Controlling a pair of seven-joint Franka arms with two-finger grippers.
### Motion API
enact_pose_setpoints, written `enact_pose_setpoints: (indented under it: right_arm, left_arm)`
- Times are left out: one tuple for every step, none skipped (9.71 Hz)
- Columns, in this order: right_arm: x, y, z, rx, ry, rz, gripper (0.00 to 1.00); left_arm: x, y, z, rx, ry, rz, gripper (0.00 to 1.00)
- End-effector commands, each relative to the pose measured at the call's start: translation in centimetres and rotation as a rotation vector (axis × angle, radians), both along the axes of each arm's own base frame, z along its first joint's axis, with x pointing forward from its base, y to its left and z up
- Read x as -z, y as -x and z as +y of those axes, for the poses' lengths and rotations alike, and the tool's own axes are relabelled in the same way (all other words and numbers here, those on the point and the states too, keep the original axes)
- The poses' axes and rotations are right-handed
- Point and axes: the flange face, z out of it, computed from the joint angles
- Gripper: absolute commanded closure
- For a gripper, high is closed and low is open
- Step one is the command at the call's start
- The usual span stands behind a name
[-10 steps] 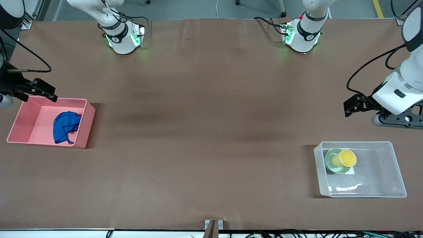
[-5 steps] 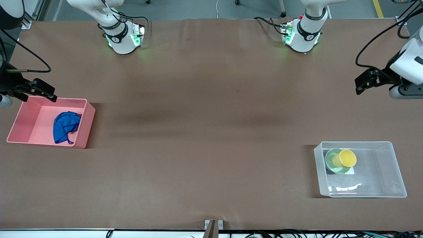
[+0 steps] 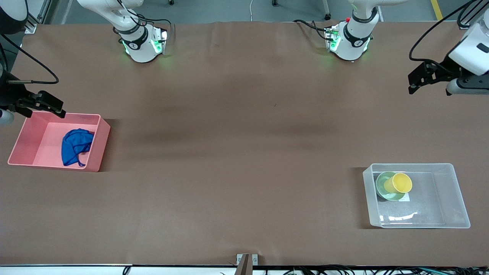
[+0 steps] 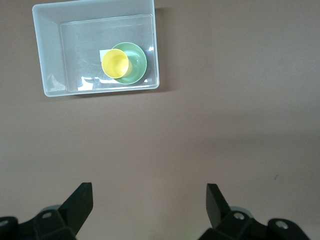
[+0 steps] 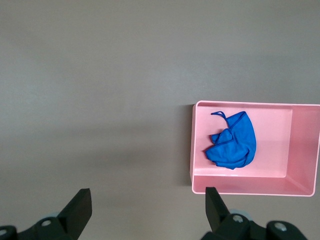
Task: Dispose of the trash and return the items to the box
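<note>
Nearest the front camera: the box, clear tub at the left arm's end of the table. Yellow cup sits tilted in the mint bowl, both inside the box at the corner toward the table's middle. Items look returned.

A bit farther from the camera, at the right arm's end: pink bin with the blue trash wad lying in it, straps trailing. Trash looks disposed.

Right gripper hangs over the bin's edge nearest the robot bases, fingers spread wide, nothing held. Left gripper is up in the air over bare table at the left arm's end, well apart from the box, fingers also wide apart and empty.

Step in hand, my read: task is essentially complete, arms in retreat/park posture. Next move calls for nothing on the objects, just clear both arms to home without clipping the bin rim or box wall. Low risk.

View differences: the left wrist view looks straight down into the box, showing the cup nested in the bowl and a white sticker under them, plus both fingertips wide with nothing between. Right wrist view shows the wad in full and a bare stretch of bin floor beside it. Front view alone shows both ends at once.
</note>
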Motion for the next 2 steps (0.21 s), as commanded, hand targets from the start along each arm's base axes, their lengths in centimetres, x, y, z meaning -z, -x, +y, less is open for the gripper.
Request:
enact_pose_setpoints:
  right_arm:
    - [0.06, 0.21, -0.18, 0.007, 0.007, -0.003, 0.00]
    - [0.06, 0.21, -0.18, 0.007, 0.007, -0.003, 0.00]
  left_arm:
    - [0.70, -0.26, -0.05, -0.021, 0.018, 0.004, 0.00]
    - [0.49, -0.32, -0.25, -0.019, 0.016, 0.019, 0.00]
